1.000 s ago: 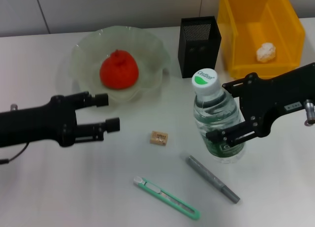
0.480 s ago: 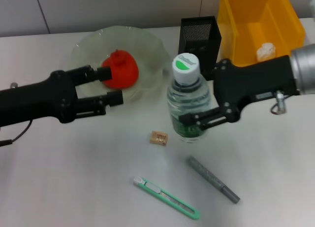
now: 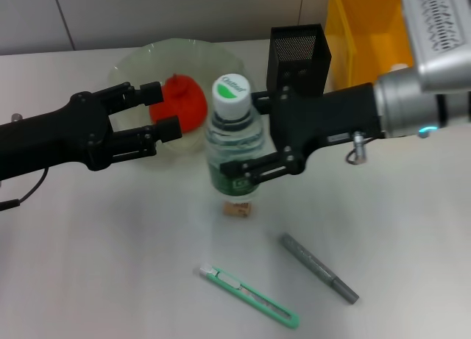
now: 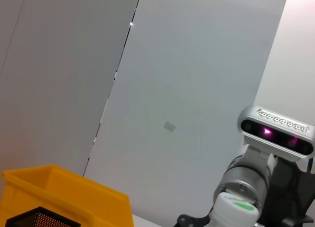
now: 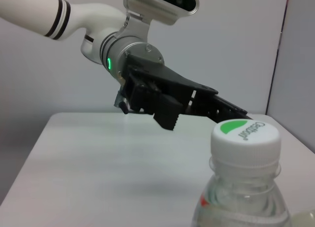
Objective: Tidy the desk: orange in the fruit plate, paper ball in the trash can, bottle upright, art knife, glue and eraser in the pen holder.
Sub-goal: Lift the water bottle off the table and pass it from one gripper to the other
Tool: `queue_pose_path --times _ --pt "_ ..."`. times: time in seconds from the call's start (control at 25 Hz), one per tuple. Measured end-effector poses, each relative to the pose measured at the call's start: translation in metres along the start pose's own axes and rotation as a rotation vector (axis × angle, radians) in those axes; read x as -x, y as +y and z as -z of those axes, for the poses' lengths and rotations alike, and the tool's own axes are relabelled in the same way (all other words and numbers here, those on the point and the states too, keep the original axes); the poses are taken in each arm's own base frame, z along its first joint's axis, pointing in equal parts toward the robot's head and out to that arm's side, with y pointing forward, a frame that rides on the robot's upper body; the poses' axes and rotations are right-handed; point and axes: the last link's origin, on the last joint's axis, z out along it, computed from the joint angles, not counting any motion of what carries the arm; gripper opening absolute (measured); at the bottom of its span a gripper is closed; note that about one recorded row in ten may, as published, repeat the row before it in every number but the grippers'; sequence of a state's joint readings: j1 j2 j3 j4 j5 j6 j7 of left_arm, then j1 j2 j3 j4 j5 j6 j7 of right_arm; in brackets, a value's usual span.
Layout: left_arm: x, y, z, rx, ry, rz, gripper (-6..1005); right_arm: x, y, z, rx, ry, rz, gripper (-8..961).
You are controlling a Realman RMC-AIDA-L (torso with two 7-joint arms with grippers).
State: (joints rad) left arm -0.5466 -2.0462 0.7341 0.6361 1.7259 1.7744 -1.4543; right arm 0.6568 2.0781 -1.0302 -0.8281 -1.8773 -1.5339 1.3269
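The bottle [image 3: 235, 144] stood upright in the centre of the frame, clamped at its label by the right gripper [image 3: 257, 137], which reached in from the right edge. Whether it rested on the desk [image 3: 110, 265] or hung just above it could not be told. The orange [image 3: 180, 104] already lay in the fruit plate [image 3: 129, 67] at upper left, so that step looked done. The trash can [image 3: 346, 52] at upper right was mostly hidden behind the right arm, and no paper ball could be made out in it at this moment (the arm covered most of its floor).

Still left, by the look of things: the eraser [image 3: 238, 207] just below the bottle's base, the art knife [image 3: 249, 295] at lower centre and the glue [image 3: 318, 267] to its right all lay on the desk, well apart from the pen holder [image 3: 298, 59] at upper centre, whose inside was too dark to tell its contents.

The left gripper [image 3: 158, 111] hovered over the near rim of the fruit plate, its fingers apart and holding nothing
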Motion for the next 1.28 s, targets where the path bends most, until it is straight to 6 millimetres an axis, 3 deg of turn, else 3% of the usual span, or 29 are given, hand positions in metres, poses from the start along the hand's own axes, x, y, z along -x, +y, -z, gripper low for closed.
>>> queue_pose_path --times 0.4,1.28 --pt "0.003 0.006 -0.003 0.03 0.008 -0.078 808 0.001 -0.007 -0.035 0.035 -0.002 -0.029 759" --pt "0.02 -0.002 -0.005 -0.045 -0.01 -0.1 806 -0.005 0.0 -0.052 0.066 -0.02 -0.043 759"
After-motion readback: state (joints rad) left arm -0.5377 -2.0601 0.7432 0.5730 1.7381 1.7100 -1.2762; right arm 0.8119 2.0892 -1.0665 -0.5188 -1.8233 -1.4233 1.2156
